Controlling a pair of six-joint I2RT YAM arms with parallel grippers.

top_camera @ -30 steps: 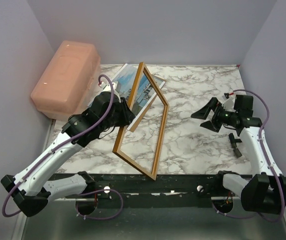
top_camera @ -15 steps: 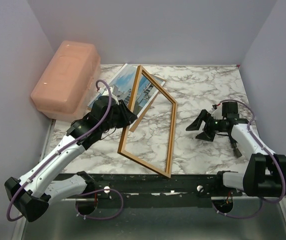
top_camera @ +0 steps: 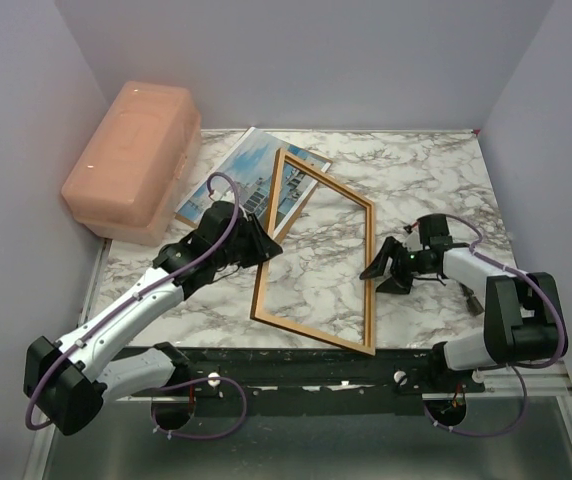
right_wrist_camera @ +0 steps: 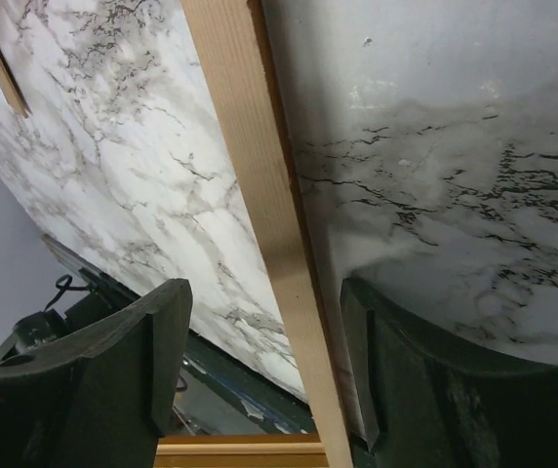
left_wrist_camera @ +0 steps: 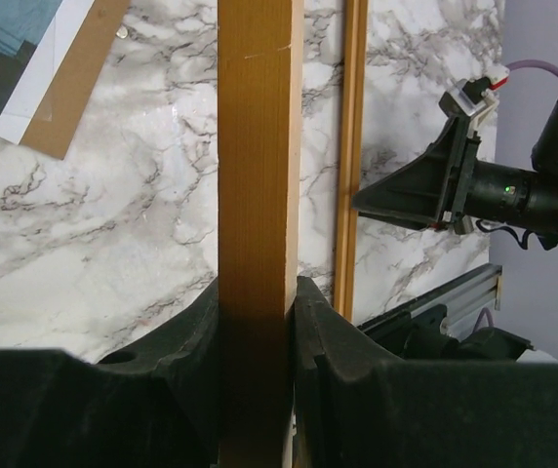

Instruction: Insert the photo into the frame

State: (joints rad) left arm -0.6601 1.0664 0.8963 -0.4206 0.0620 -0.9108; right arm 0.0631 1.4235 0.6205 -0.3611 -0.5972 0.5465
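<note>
I am looking down the left gripper [left_wrist_camera: 257,302] first: its two black fingers are pinching one long rail of the frame [left_wrist_camera: 259,146] between them, pads pressing on both faces of the wood, so this jaw is standing narrow and holding the frame. Just beyond those fingers the opposite rail is running parallel, thin and orange-brown, over the marble table [left_wrist_camera: 113,224]. Past that rail, the right gripper [left_wrist_camera: 396,195] is pointing in toward it.

On the right wrist camera, the right gripper [right_wrist_camera: 264,292] is straddling that opposite rail. One finger [right_wrist_camera: 162,341] is sitting clearly apart from the wood; the other is standing close beside it, and I cannot tell whether it is touching. This jaw is standing fairly wide and gripping nothing.

From overhead, the frame [top_camera: 311,332] is spanning the space between the left gripper [top_camera: 263,245] and the right gripper [top_camera: 381,272]. It is looking tilted; whether its right rail is resting on the table I cannot tell.

Farther out, beyond the left jaws, the photo [top_camera: 241,175] is lying flat on the brown backing board [left_wrist_camera: 74,97], outside the frame, with one corner showing through the frame's opening. Beyond the photo and to the left of the left jaws, a pink box [top_camera: 131,160] is sitting against the wall.
</note>
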